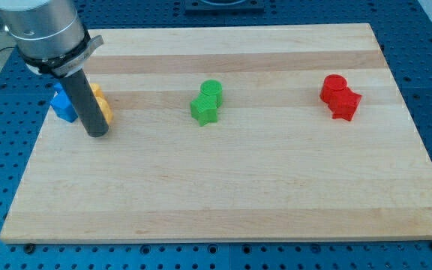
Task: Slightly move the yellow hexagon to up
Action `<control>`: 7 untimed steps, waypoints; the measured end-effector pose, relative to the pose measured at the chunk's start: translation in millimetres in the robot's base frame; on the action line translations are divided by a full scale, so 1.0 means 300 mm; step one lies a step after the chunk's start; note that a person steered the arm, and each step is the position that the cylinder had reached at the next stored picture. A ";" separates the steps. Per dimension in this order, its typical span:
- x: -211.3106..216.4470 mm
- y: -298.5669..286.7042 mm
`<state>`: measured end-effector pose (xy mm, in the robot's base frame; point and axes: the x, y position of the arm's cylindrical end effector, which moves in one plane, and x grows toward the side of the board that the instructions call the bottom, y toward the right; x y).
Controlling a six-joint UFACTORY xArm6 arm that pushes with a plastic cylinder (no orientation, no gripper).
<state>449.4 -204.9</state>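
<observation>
Resting my tip (97, 133) on the worktop (223, 187), touching the yellow block's (102, 105) lower left, blue block (64, 105) just left. Holding nothing.

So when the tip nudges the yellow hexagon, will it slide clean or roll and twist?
Likely slides: the yellow hexagon looks flat-based on the smooth board. It may twist, since my tip sits off-centre at its lower left. The blue block close by might get dragged along.
</observation>
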 end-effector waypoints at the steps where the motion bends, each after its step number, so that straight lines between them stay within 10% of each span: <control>1: -0.018 0.000; 7: -0.048 0.097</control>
